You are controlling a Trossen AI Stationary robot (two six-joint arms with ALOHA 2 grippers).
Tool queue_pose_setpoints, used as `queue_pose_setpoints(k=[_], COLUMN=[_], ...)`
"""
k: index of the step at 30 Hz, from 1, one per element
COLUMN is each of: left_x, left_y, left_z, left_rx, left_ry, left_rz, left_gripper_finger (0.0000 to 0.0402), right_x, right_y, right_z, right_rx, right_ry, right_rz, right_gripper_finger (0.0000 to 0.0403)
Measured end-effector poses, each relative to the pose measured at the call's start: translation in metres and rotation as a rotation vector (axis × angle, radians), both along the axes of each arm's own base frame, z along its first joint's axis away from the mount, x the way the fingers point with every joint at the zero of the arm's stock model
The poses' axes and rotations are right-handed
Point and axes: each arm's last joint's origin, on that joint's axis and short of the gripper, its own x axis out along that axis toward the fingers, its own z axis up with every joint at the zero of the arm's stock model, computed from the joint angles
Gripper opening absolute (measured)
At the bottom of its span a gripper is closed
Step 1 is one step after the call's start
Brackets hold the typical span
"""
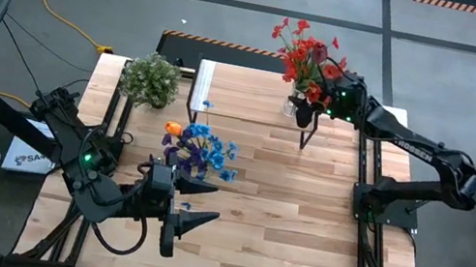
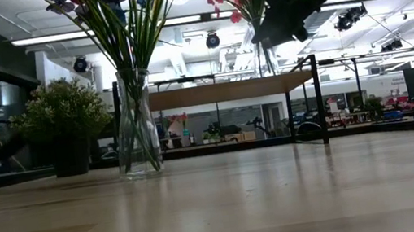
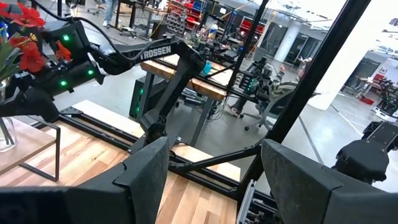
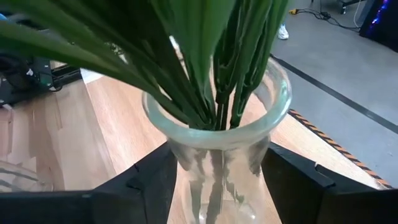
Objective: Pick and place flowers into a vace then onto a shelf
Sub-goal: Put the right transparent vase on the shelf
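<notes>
Vase (image 1: 304, 109) of flowers (image 1: 306, 55) on the shelf (image 1: 245, 94) (bushy plant (image 1: 150, 79) beside it)
</notes>
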Motion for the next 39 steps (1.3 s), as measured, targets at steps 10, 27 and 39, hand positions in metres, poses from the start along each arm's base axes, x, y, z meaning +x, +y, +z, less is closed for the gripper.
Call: queue_pose_setpoints(k=[10,27,39], left_x=[0.0,0.0,0.0], left_y=[0.0,0.0,0.0], left_z=[0.0,0.0,-0.001], left_rx=[0.0,0.001,0.004], left_ry=[0.0,0.002,0.005], left_rz=[-0.001,-0.001,-0.001], left_gripper_finger=[0.0287,0.0287,0.0287], right_x=[-0.003,-0.004,-0.016], right_y=[0.002,0.003,0.012], right_z=[-0.002,-0.002,0.012], right_rx=[0.02,0.03,-0.004], right_ry=[0.032,0.04,0.012], right_rz=[0.0,-0.003,-0.016], right_gripper_finger=[0.0207,0.0217,0.0206])
